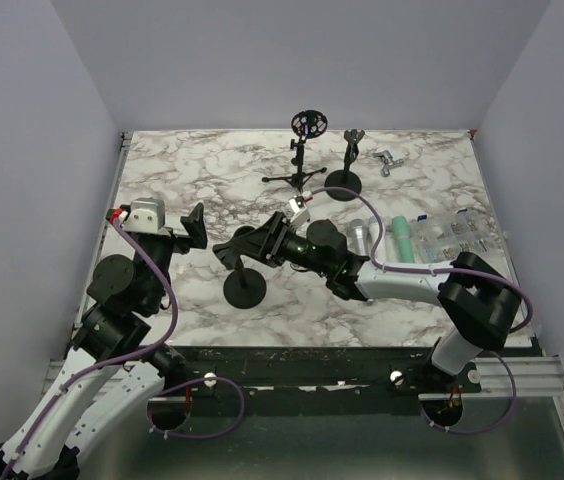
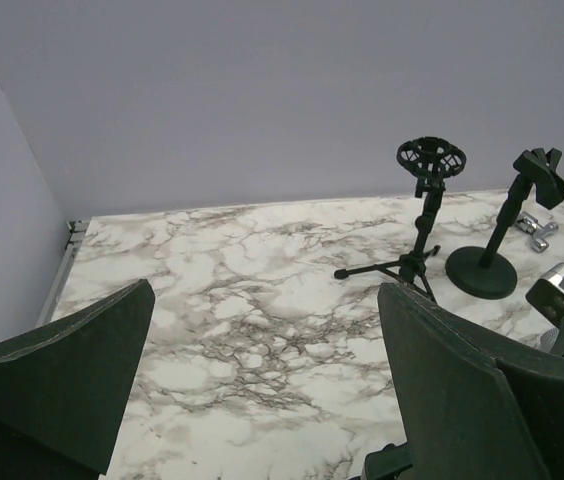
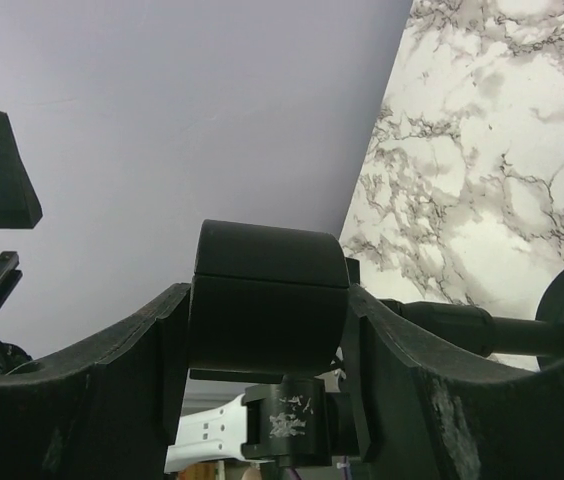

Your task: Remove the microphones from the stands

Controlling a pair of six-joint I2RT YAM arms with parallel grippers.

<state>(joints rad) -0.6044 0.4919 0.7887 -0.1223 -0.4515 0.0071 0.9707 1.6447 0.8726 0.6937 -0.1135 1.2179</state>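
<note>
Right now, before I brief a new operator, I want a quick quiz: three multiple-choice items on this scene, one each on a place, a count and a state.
1. The tripod stand is: A) near the far edge of the table; B) beside the left arm's base; C) at the near right corner.
2. Count of round-base stands: A) one; B) two; C) four.
3. The right gripper is: A) open, empty; B) shut on a black cylinder; C) holding a teal microphone.
1A: the top view shows it at the far side. 2B: one mid-table, one farther back. 3B: both fingers press against it.
</note>
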